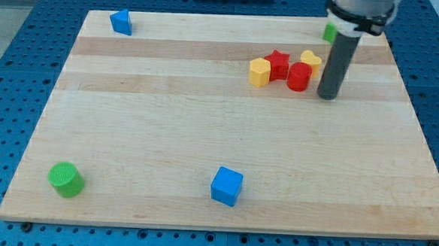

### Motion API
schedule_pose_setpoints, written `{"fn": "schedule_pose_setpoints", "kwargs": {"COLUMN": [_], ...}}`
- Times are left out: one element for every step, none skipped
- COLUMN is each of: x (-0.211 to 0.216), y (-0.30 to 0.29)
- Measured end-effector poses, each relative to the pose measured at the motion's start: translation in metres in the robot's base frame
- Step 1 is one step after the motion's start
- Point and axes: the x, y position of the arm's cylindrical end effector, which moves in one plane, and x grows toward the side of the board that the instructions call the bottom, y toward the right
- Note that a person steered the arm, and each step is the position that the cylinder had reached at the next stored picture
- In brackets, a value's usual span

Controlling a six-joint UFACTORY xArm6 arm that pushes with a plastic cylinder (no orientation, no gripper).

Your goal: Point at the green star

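Observation:
A green block (328, 32) shows at the view's top right, mostly hidden behind my rod, so its shape cannot be made out. My tip (328, 96) rests on the board below it, just right of a red cylinder (299, 77). A yellow heart (310, 60) sits left of the rod. A red star (278, 63) and a yellow hexagonal block (260, 72) lie further left in the same cluster.
A blue block (121, 21) sits at the view's top left. A green cylinder (65, 180) is at the bottom left. A blue cube (227, 186) is at the bottom centre. The wooden board (167, 120) lies on a blue perforated table.

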Motion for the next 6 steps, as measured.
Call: {"fn": "schedule_pose_setpoints", "kwargs": {"x": [-0.026, -0.045, -0.08, -0.111, -0.136, -0.154], "y": [0.02, 0.047, 0.065, 0.084, 0.107, 0.11]}}
